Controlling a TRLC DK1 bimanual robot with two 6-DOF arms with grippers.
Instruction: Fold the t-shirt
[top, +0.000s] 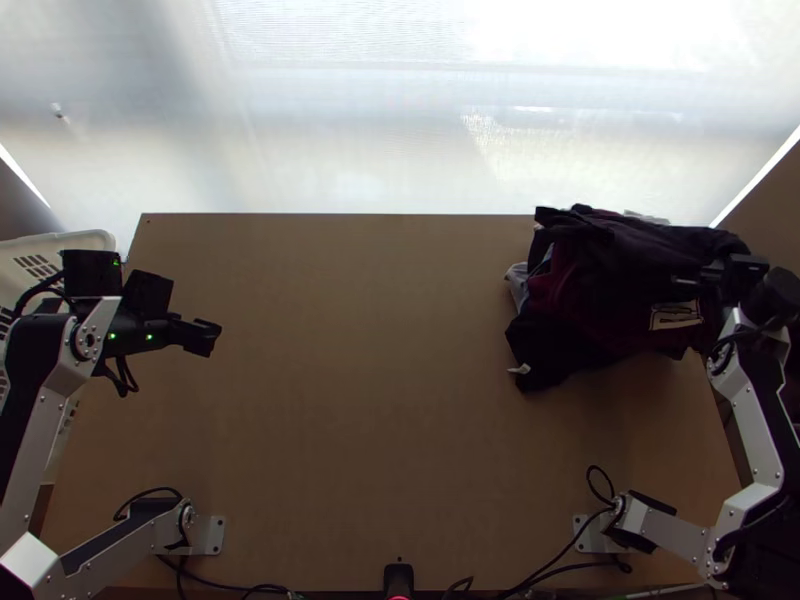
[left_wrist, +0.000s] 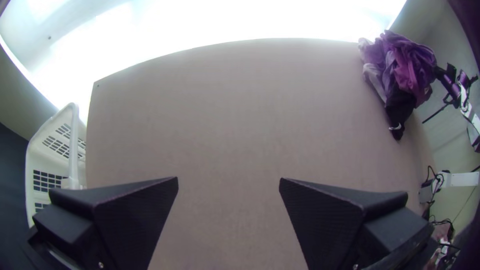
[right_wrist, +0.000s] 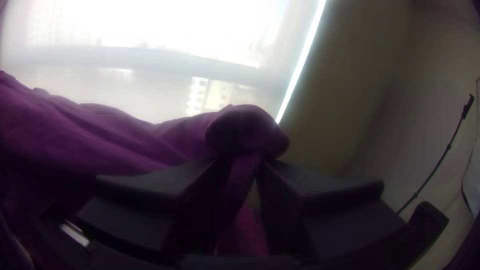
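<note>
Far left: white basket (top: 85, 240) at the table's edge. The left gripper (left_wrist: 228, 180) is wide open over the table (top: 350, 420) – nothing between its fingers, no cloth near it. Risk on this side, by my estimate: well apart from the work, it can offer no second hold if the cloth starts to slip.

Right side: heap of garments (top: 610, 290), bunched and overlapping, at the table's far right. Main risk – a pull here could bring several pieces along, since they lie tangled; a heap so near the edge could also slide off.

Far right: the right gripper (right_wrist: 240, 165) is clenched on a narrow gathered part of a purple garment (right_wrist: 110, 135), probably the t-shirt, at the heap. Which part is pinched, cannot tell. So small a bite may slip if neighbouring cloth drags on it.
</note>
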